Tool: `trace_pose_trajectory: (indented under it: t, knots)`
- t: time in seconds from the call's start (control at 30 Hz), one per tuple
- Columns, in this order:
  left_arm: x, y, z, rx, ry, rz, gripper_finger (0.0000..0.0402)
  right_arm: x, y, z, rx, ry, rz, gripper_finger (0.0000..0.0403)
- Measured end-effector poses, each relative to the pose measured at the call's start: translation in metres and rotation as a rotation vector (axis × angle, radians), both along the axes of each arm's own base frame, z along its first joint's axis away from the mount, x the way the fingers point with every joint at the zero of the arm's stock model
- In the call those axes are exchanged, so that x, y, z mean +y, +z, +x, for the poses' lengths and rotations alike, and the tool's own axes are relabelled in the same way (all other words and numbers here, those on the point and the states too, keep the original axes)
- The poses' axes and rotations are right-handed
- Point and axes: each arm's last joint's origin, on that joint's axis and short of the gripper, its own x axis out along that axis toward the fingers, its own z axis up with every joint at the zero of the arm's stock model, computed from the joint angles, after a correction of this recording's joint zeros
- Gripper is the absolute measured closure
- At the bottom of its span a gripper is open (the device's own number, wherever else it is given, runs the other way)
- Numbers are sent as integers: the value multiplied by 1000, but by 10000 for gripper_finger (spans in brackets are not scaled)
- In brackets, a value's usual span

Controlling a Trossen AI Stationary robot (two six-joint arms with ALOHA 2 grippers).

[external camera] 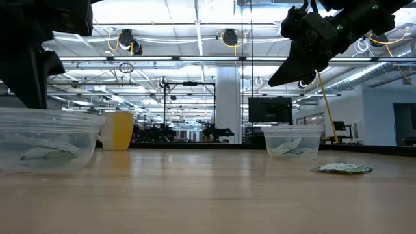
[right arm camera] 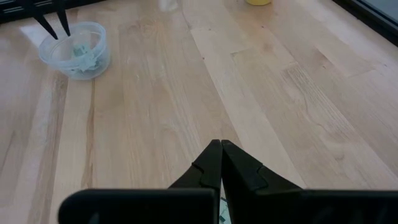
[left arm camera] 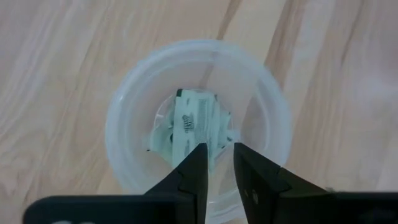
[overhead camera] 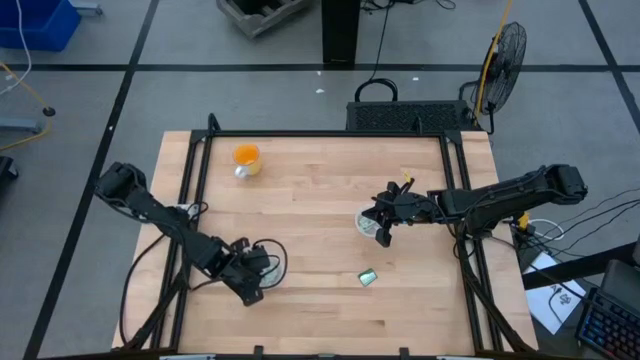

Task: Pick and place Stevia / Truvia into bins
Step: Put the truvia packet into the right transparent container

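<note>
My left gripper (left arm camera: 219,148) is open, its fingers pointing down just above the mouth of a clear bin (left arm camera: 124,118) that holds pale green and white Stevia packets (left arm camera: 193,121); nothing sits between its fingers. This bin (overhead camera: 275,250) stands at the near left of the table. My right gripper (right arm camera: 221,148) is shut and hangs above the second clear bin (external camera: 292,140), which also holds packets. One green packet (overhead camera: 368,278) lies flat on the table near that bin.
An orange cup (overhead camera: 246,157) stands at the far left of the wooden table. The table's black frame rails (overhead camera: 190,200) run along its left and right sides. Bare wood lies between the two bins.
</note>
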Motion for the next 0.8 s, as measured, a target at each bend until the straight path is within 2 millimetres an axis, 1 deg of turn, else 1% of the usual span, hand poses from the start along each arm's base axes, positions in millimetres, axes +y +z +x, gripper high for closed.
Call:
trace_pose_trajectory:
  t: [0.1,0.23,0.4,0.5,0.67,0.8]
  knots:
    - [1,1,4,-42,2,10,320,0,0,0,-4,0,0,403]
    - [5,4,8,-85,34,20,319,0,5,3,-53,23,-28,402]
    - [11,6,14,-107,19,29,320,11,6,3,-61,116,-107,388]
    - [13,7,19,-135,-9,36,320,24,7,2,-74,184,-124,370]
    - [17,10,27,-192,-52,46,320,53,9,-3,-97,314,-115,326]
    - [20,13,33,-240,-91,63,320,76,2,-7,-73,409,-113,291]
